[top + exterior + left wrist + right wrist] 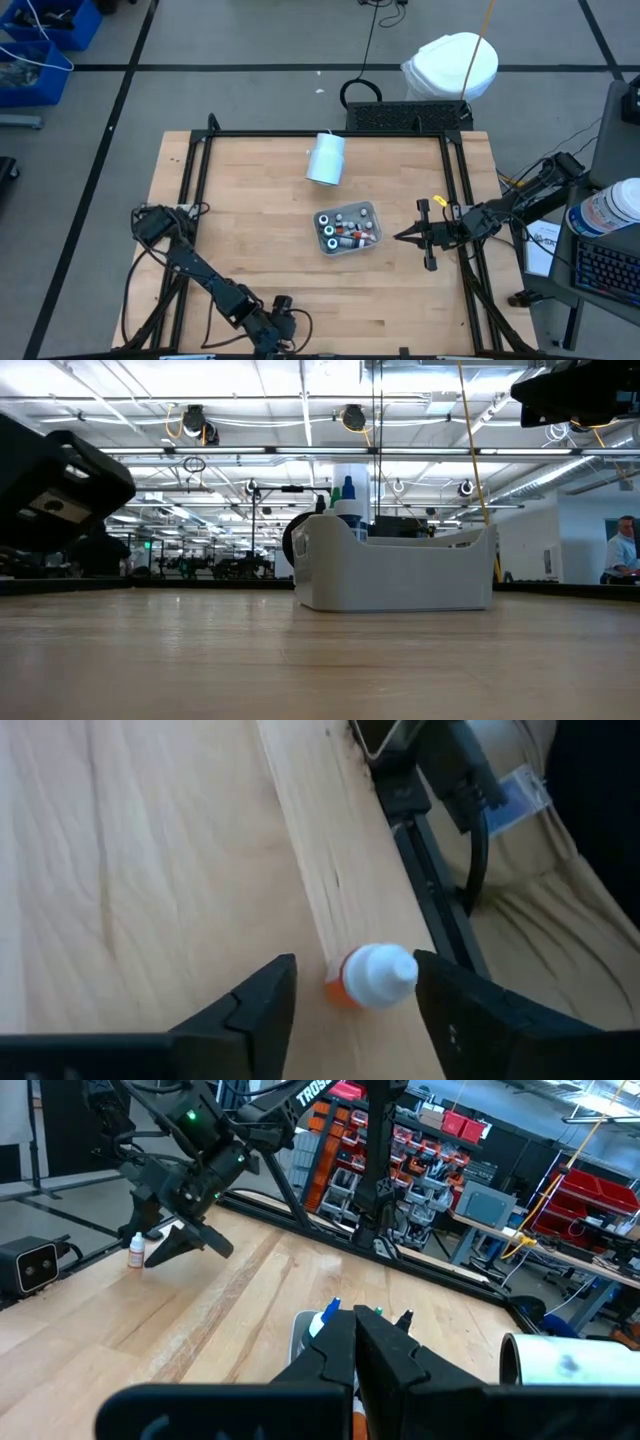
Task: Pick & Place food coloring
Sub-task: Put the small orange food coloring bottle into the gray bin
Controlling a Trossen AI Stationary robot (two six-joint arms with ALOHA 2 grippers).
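One tiny food coloring bottle (375, 977), white-capped with an orange body, stands upright on its base near the table's near edge, also seen in the right wrist view (135, 1250). My left gripper (355, 995) is open above it, a finger on either side. One finger is very close to the cap; I cannot tell if it touches. Several more food coloring bottles (345, 232) lie in the pale grey tray (368, 210) at mid-table. My right gripper (400, 237) is shut and hovers just right of the tray, pointing at it, with the tray's bottles (330, 1310) just ahead.
A pale blue-white cylinder (326, 158) lies on its side beyond the tray. A black frame rail (440, 910) runs along the table edge beside the single bottle. In the low view the tray (395, 570) stands mid-table with bare wood before it. A person (622, 550) is far off.
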